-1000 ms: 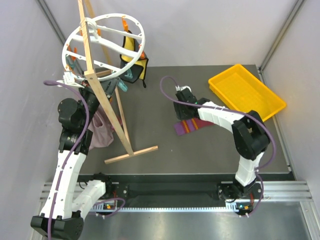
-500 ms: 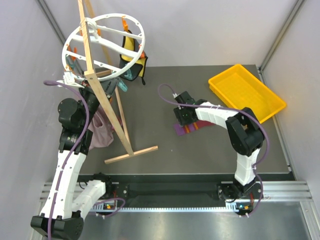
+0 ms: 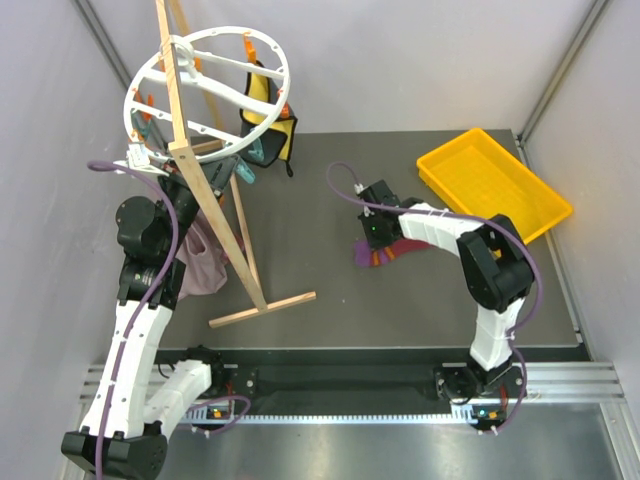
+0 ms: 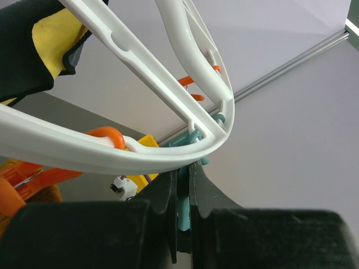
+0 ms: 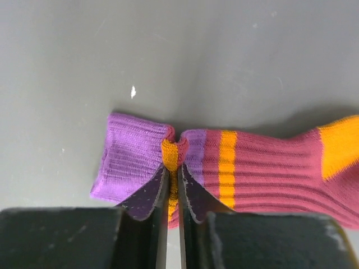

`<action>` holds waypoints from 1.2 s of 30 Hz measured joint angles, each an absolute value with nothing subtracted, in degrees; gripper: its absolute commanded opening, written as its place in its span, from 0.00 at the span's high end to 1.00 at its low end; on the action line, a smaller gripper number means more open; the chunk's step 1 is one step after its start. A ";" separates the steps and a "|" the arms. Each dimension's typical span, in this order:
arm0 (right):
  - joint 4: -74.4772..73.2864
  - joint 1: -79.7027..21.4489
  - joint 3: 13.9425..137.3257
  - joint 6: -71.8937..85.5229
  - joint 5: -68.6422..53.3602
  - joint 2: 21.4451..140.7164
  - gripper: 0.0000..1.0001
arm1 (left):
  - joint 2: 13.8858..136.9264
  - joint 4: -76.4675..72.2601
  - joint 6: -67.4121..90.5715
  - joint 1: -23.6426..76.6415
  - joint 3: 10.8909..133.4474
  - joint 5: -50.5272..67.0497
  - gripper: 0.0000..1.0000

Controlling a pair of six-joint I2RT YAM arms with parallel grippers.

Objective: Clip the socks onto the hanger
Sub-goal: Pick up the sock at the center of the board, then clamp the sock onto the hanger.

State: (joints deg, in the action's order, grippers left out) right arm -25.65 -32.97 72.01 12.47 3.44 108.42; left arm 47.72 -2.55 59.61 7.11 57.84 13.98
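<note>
One sock [image 3: 388, 251] lies on the dark table, maroon with orange stripes and a purple cuff [image 5: 132, 162]. My right gripper [image 3: 372, 236] is down on it and shut, pinching a raised fold of sock [image 5: 258, 168] just behind the cuff between its fingertips [image 5: 174, 161]. The white wheel-shaped hanger [image 3: 205, 85] hangs from the wooden stand at the back left. My left gripper [image 3: 150, 150] is up at the hanger's lower rim, right of its middle. It [image 4: 184, 171] is shut on a teal clip [image 4: 183, 212] under that rim.
A light wooden stand [image 3: 235, 225] rises from the table's left half, its foot bar [image 3: 262, 309] lying across the front. A pale mauve cloth [image 3: 203, 262] hangs by the left arm. A yellow-and-black garment [image 3: 265, 120] hangs behind. A yellow tray [image 3: 495, 185] sits at the back right.
My right gripper came down over the sock and shut on it near the cuff, bunching the fabric into a fold. The left arm has stayed still on the clip.
</note>
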 measured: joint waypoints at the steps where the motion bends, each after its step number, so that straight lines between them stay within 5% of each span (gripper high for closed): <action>1: -25.58 -32.97 71.55 12.60 3.51 107.59 0.97 | 47.72 -2.52 59.61 7.11 57.84 13.98 1.00; 9: -21.10 -33.41 68.79 16.51 0.12 92.55 1.00 | 47.72 -2.52 59.64 7.11 57.84 13.98 1.00; 16: 3.01 -34.68 57.41 29.39 -12.82 76.20 1.00 | 47.72 -2.57 59.92 7.11 57.84 14.04 1.00; 29: 40.27 -46.17 54.24 41.10 -23.09 77.14 1.00 | 47.79 -4.64 64.45 7.11 56.31 14.83 1.00; 36: 46.28 -47.51 57.80 43.11 -22.96 82.46 1.00 | 47.77 -5.10 65.71 7.11 56.23 15.16 1.00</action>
